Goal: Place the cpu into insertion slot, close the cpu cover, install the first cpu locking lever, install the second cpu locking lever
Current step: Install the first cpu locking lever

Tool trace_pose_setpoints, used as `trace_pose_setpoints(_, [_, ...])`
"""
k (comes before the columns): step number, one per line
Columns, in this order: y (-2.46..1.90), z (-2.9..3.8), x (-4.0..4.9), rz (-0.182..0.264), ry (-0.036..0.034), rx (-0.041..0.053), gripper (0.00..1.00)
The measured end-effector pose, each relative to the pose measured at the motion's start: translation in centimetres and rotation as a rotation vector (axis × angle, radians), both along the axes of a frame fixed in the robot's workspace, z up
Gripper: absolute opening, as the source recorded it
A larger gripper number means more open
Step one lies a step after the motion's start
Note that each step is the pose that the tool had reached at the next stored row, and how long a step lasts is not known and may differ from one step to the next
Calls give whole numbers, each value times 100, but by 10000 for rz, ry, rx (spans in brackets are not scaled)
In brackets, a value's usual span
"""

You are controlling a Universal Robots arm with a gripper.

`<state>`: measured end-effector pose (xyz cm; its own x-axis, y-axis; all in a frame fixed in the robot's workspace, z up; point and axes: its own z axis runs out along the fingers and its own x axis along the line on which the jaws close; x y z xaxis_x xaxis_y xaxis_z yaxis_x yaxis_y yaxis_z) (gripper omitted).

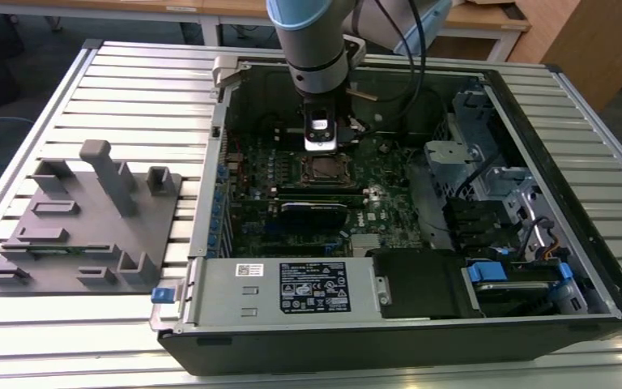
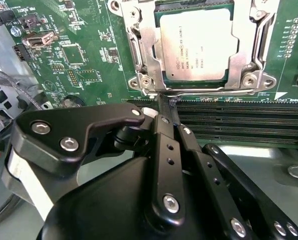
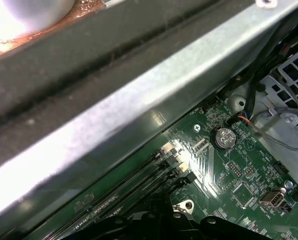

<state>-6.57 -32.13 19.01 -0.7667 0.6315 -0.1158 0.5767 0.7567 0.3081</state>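
In the second wrist view the cpu [image 2: 196, 42] lies flat in the insertion slot [image 2: 138, 82]. Its silver-grey top shows through the window of the cpu cover [image 2: 144, 50], which lies down over it. A thin wire locking lever [image 2: 209, 91] runs along the socket edge nearest my gripper [image 2: 168, 101]. The black fingers [image 2: 161, 122] are shut together, their tips against that lever where it ends. In the exterior view the gripper [image 1: 322, 150] hangs at a tilt inside the open computer case, just behind the socket [image 1: 322, 168].
Black memory slots [image 2: 239, 120] run beside the socket, right under my fingers. The case wall [image 3: 138, 110] and a coin battery [image 3: 223, 137] show in the first wrist view. A power supply [image 1: 289, 284], drive cage [image 1: 473, 154] and grey fixture plate [image 1: 84, 227] surround the work area.
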Motion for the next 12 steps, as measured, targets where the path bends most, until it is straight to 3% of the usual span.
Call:
trace_pose_setpoints(7, [-2, 24, 1, 1, -2, 20, 10])
trace_pose_setpoints(12, [-34, 25, 0, 0, 0, 18, 10])
